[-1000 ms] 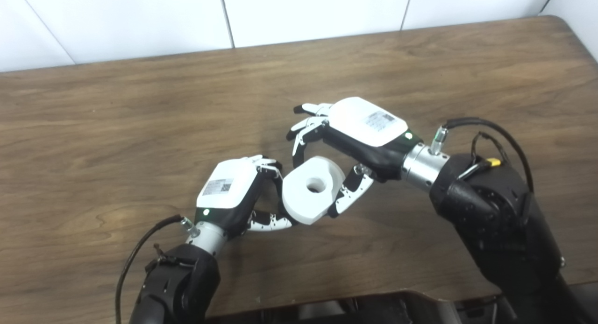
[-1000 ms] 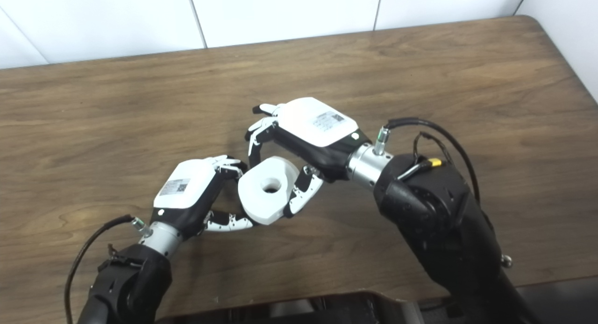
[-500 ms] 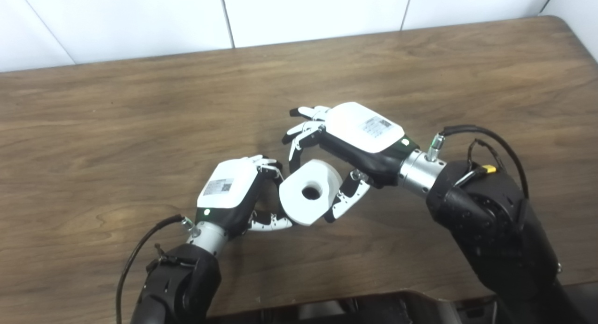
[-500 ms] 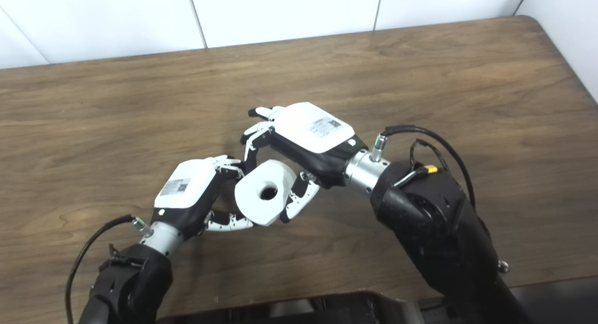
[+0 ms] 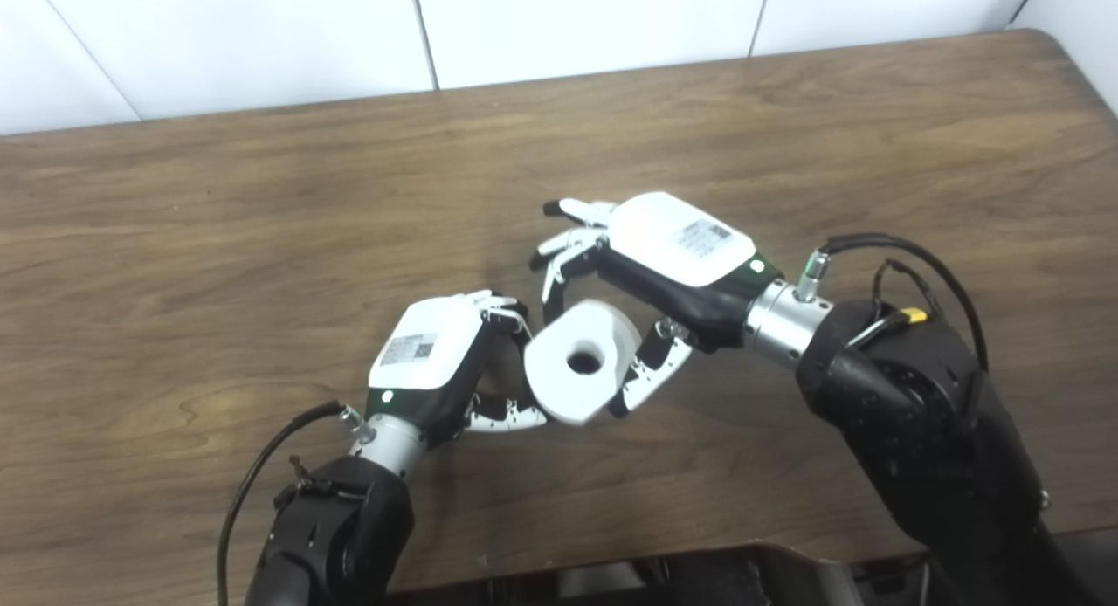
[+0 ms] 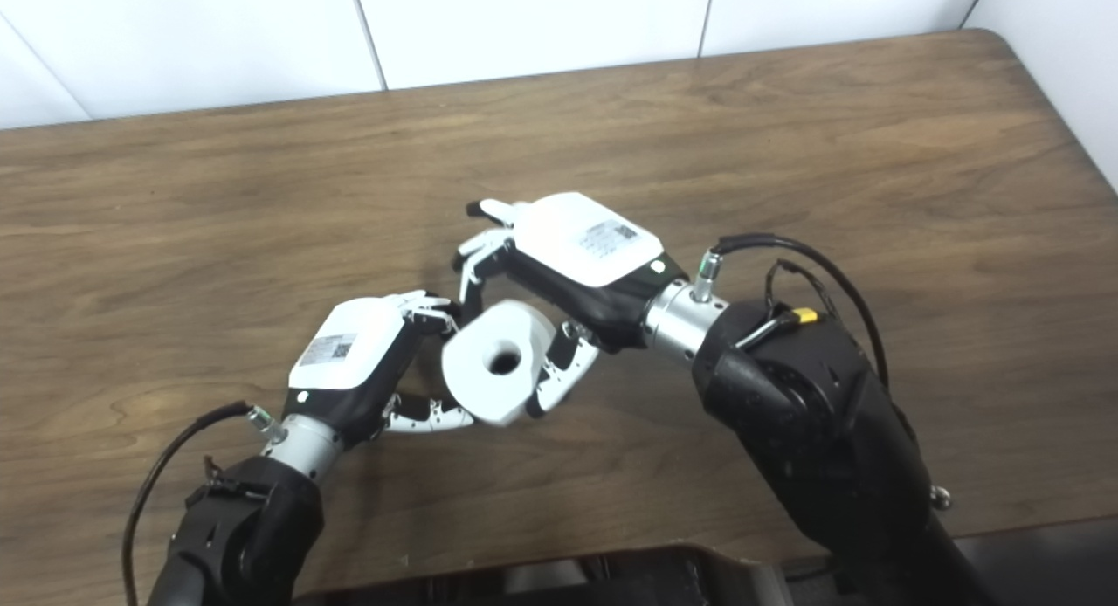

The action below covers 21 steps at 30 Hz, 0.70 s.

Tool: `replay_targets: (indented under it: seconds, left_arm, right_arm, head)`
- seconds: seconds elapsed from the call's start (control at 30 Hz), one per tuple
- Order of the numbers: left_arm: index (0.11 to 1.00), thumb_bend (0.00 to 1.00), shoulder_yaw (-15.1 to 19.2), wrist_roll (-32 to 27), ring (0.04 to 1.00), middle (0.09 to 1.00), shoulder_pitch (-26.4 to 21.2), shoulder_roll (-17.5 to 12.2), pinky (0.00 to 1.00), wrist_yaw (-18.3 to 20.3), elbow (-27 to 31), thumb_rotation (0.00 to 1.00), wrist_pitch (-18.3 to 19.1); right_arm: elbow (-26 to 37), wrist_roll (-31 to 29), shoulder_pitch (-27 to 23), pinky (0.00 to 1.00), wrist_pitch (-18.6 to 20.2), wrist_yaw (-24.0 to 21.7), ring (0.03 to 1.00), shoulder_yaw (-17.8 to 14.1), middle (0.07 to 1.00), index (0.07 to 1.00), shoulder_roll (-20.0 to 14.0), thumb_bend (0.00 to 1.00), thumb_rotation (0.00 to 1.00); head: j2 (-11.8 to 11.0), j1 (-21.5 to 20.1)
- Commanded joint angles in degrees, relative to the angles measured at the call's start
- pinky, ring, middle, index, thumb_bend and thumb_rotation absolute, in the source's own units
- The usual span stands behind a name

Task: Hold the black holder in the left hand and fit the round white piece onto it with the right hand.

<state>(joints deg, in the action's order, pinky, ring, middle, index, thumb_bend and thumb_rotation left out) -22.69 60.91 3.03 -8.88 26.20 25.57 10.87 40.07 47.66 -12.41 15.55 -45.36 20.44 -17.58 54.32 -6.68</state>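
At the left, the robot's white-backed left hand (image 5: 432,361) sat low over the brown wood-grain table (image 5: 218,239), its fingers curled; the black holder could not be made out inside that grip, so I could not tell whether the hand was closed on it. Just to its right, touching the left fingertips, was the round white piece with a central hole (image 5: 578,361), held at its rim between the thumb and fingers of the right hand (image 5: 664,265), which was clasped on it from above and the far side. Compared with a second before, the piece had been carried slightly down and toward the left hand and turned a little, and its hole looked darker than it had, which may mean something black sat behind it. That suggested the fitting was under way, though whether the piece was seated could not be told; the next move likely called for a steady push along the hole's axis
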Motion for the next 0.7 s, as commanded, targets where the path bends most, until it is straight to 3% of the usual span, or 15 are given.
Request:
replay_targets:
  seconds: [0.0, 0.67]
  left_arm:
    - [0.490, 0.51, -0.5, 0.3, 0.881, 0.816, 0.1, 0.1, 0.88, 1.4, 0.7, 0.05, 0.2]
    - [0.489, 0.52, -0.4, 0.3, 0.878, 0.812, 0.1, 0.4, 0.87, 1.9, 0.9, 0.05, 0.1]
  right_arm:
    - [-0.6, 0.8, -0.8, 0.92, -0.2, -0.7, 0.961, -0.3, 0.814, 0.484, -0.4, 0.52, 0.13]
    - [-3.5, 1.2, -0.7, 0.91, -2.3, 2.7, 0.950, -1.1, 0.803, 0.483, -1.3, 0.52, 0.13]
  head:
    - [0.1, -0.1]
    - [0.4, -0.1]
